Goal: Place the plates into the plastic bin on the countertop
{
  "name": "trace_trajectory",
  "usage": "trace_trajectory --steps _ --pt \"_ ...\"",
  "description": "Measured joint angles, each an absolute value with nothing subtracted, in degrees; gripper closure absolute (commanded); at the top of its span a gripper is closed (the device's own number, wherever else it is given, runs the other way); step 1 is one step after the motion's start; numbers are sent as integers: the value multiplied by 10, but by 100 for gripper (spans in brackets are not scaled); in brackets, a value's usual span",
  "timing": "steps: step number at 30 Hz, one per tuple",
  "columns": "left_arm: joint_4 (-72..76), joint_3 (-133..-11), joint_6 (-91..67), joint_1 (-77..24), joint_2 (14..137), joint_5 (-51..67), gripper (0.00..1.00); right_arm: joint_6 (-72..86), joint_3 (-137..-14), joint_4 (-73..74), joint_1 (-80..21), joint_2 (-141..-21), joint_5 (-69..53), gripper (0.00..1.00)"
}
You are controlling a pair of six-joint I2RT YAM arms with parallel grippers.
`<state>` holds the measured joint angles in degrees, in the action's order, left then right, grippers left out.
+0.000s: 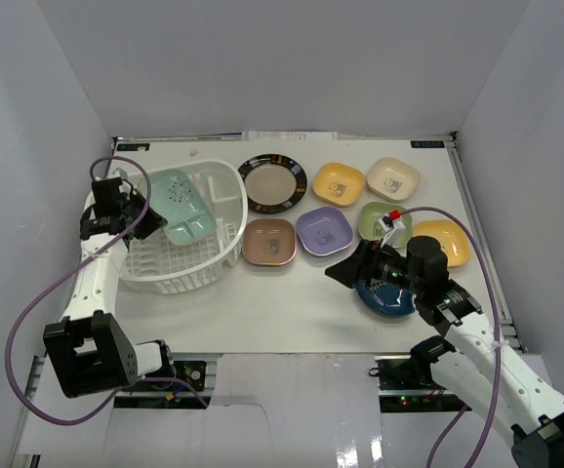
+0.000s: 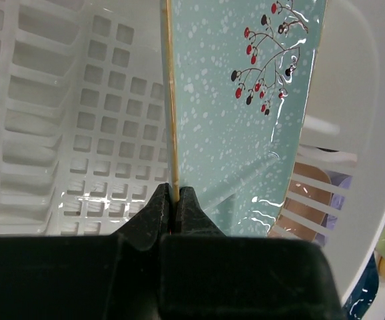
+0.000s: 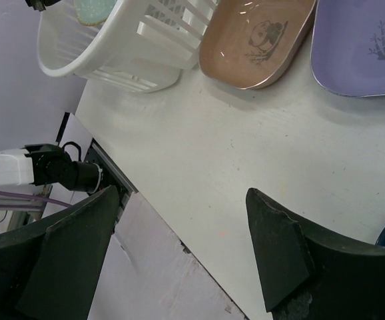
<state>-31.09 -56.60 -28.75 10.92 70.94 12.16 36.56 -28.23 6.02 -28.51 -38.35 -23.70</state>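
Note:
The white plastic bin [image 1: 180,278] stands at the left of the countertop [image 1: 282,312]. A mint tray [image 1: 184,207] with a berry sprig leans inside it. My left gripper [image 1: 148,220] is shut on that tray's edge, the rim pinched between the fingertips [image 2: 174,197] over the bin's slotted floor [image 2: 59,133]. On the counter lie a dark-rimmed round plate [image 1: 272,182] and yellow [image 1: 339,183], cream [image 1: 392,178], brown [image 1: 268,242], purple [image 1: 324,231], green [image 1: 378,220] and orange [image 1: 446,242] dishes. My right gripper [image 1: 345,265] hangs open over bare counter [image 3: 179,200], beside the dark-blue dish [image 1: 384,296].
Pale walls enclose the counter on three sides. The right wrist view shows the brown plate [image 3: 256,37], the purple plate [image 3: 362,47] and the bin's wall [image 3: 126,53] ahead of the fingers, with the counter's near edge and a cardboard sheet [image 3: 159,267] below.

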Motion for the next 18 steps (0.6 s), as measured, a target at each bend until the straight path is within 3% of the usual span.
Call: trace_trajectory --steps 4,8,11,14,15,18 --pt "-312 -563 -268 109 728 118 99 360 -282 49 -285 -404 -229 17" --pt "-313 -555 -255 109 757 114 86 357 -282 27 -287 -437 -212 18" --pt "-309 -549 -249 109 787 115 72 356 -284 5 -292 -467 -195 18" --pt "-300 -539 -245 108 799 115 50 356 -289 -9 -297 -497 -172 19" --pt "-300 -537 -245 109 799 117 38 356 -290 -15 -298 -504 -164 20" --pt "-287 -536 -244 110 797 116 31 358 -291 -28 -302 -511 -142 21"
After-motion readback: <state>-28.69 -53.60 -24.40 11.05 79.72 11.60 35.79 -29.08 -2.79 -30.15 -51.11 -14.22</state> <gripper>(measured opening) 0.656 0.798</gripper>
